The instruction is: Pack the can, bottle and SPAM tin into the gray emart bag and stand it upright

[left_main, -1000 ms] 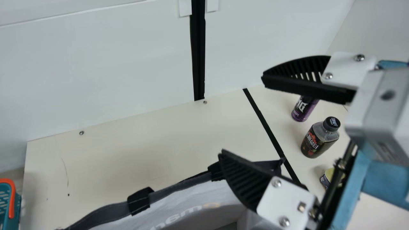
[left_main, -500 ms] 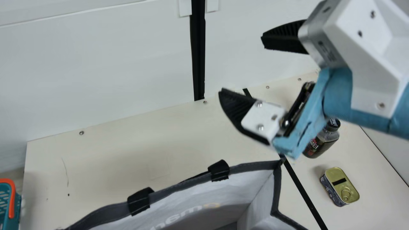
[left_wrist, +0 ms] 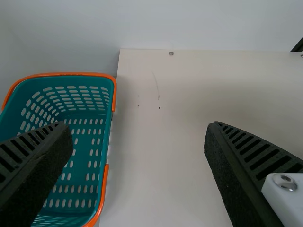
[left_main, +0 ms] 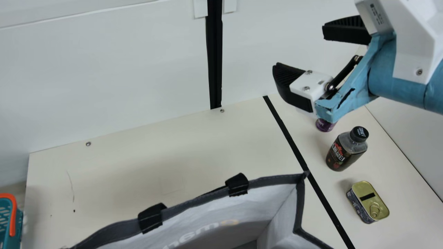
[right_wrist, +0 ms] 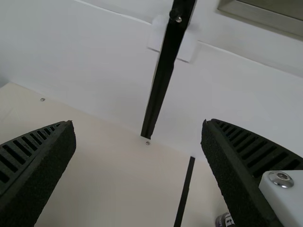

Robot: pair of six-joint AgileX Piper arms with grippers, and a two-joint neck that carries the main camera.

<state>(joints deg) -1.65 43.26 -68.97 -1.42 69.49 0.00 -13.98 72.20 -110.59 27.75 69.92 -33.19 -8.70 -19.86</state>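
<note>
My right gripper is open and empty in the main view, raised over the table's back right; the right wrist view shows the gripper with its fingers wide apart. Below it the purple can is partly covered by the arm; its edge peeks out in the right wrist view. The dark bottle stands in front of the can, and the SPAM tin lies nearer. The gray bag gapes at the bottom, its inside visible. In the left wrist view my left gripper is open, nothing between its fingers.
A teal basket with orange handles is at the far left, also the basket in the left wrist view. White walls rise behind the table. A black strip runs between the bag and the items.
My right gripper has moved from over the bag's right corner and swung back and to the right, staying open. The bag corner, tin and bottle are uncovered.
</note>
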